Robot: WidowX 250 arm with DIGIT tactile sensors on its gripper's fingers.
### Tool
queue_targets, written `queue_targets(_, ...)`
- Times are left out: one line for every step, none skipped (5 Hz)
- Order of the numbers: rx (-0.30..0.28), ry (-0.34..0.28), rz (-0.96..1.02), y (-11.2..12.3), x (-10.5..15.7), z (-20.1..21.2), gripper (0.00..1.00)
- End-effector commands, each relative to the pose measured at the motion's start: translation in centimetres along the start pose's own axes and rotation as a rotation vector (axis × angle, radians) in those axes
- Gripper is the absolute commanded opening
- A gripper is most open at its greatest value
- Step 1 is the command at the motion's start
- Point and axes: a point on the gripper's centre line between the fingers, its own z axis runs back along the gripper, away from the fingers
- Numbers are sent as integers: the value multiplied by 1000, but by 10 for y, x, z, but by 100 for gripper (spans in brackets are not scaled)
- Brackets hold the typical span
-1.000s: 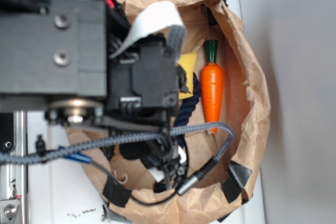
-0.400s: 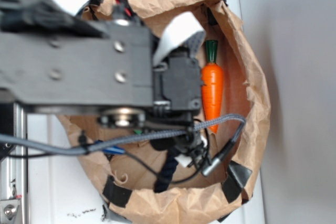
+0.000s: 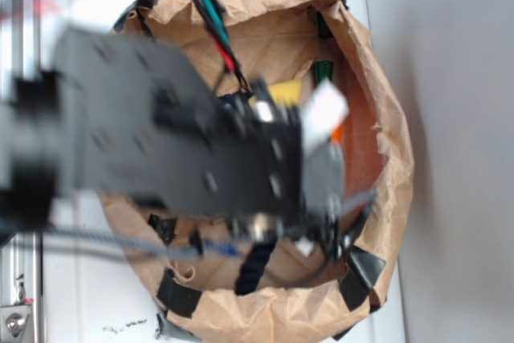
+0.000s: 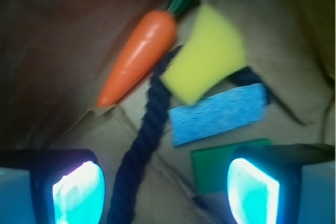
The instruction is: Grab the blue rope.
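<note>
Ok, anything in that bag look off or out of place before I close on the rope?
Nothing damaged or spilled. The blue rope lies between the open gripper fingers, its far end tucked under the yellow sponge beside the carrot, so lifting may drag that sponge.

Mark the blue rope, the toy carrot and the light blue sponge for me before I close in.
blue rope (image 4: 143, 142): wrist view, on the middle of its twisted length.
toy carrot (image 4: 140, 51): wrist view, on the orange body.
light blue sponge (image 4: 219, 113): wrist view, centre of its top face.
</note>
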Motion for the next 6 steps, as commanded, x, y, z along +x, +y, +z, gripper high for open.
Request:
queue_targets(-12,-1,33,-14,-14,-22,100)
queue_targets(-31,-11,64,-18,-20,-38,100)
queue_targets(-34,8,57,-21,-18,-50,100)
queue_targets(-33,19,59,-20,-11,-62,95)
queue_targets(-26,13,68,-17,-8,-66,0)
queue_targets(-44,5,79,-16,-5,-59,0)
